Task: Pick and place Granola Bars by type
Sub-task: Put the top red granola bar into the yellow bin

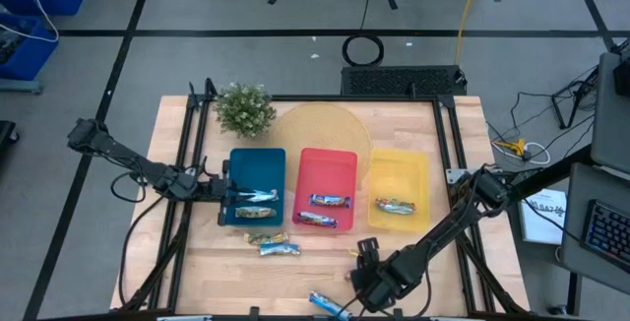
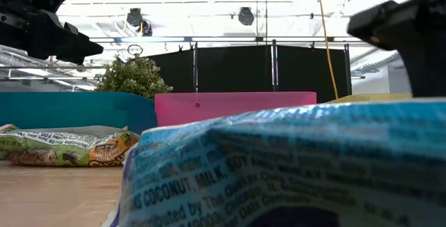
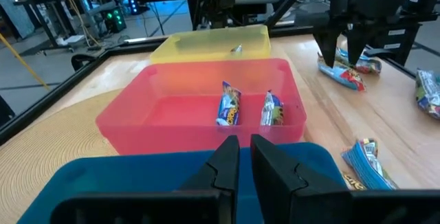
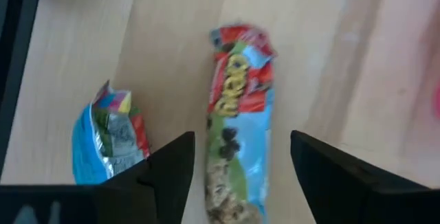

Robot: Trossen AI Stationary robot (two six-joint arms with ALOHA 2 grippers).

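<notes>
My right gripper (image 4: 240, 148) is open and points down near the table's front edge (image 1: 366, 267). Its two fingers stand on either side of a red, blue and green granola bar (image 4: 237, 121) that lies flat on the wood; the left wrist view shows the fingertips above that bar (image 3: 342, 73). A second bar (image 4: 110, 138) lies beside it. My left gripper (image 3: 244, 152) is shut on nothing, waiting at the blue tray's (image 1: 258, 163) left side (image 1: 221, 188). Bars lie in the blue tray (image 1: 254, 199), the red tray (image 1: 330, 201) and the yellow tray (image 1: 396, 206).
Two loose bars (image 1: 266, 237) (image 1: 280, 249) lie in front of the blue tray, another (image 1: 330, 304) at the front edge, close to the low camera (image 2: 279, 164). A potted plant (image 1: 244, 109) and a round woven mat (image 1: 320, 129) sit behind the trays.
</notes>
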